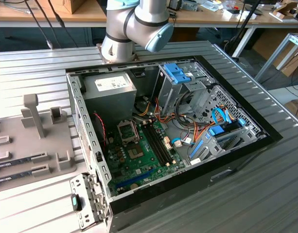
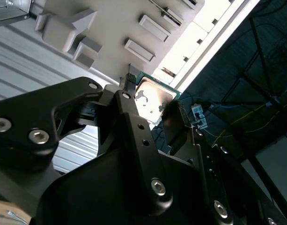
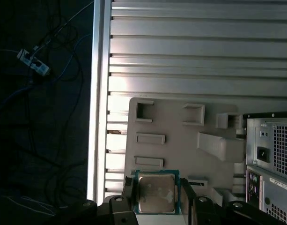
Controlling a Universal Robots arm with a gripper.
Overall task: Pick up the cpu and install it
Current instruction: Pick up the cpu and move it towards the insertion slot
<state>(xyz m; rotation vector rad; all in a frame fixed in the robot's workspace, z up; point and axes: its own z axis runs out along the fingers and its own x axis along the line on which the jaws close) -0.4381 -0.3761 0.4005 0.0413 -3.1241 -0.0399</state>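
CPU (image 3: 156,193): held in the gripper (image 3: 156,194), clamped by two opposite green-rimmed edges, one finger (image 3: 186,197) on each side. Claw state: narrow, closed on the chip. The same hold showed in the second wrist view, with the CPU (image 2: 152,98) spanning the fingertips of the gripper (image 2: 151,101).

Position: the chip hung over the grey fixture plate (image 3: 176,122), near the plate's edge by the rim of the slatted table (image 3: 204,47). It looked clear of the plate, not resting on it; the gap could not be judged. One end of the computer case (image 3: 269,154) lay just beyond the plate.

Exterior view: the case (image 1: 236,160) was open, the motherboard (image 1: 139,155) exposed, and the socket (image 1: 127,130) looked unoccupied.

Step in hand (judgement): carrying the gripped chip. To do this well, the grip should stay on the rim only and be light enough not to bow the chip. The chip should stay level and travel smoothly, so it does not creep between the pads.

Orientation: the metal top faced the wrist cameras and the underside faced away, toward the plate. The part is square, so it has no true long axis. In the first wrist view its edges ran roughly parallel to the plate's edges. The corner mark could not be made out.
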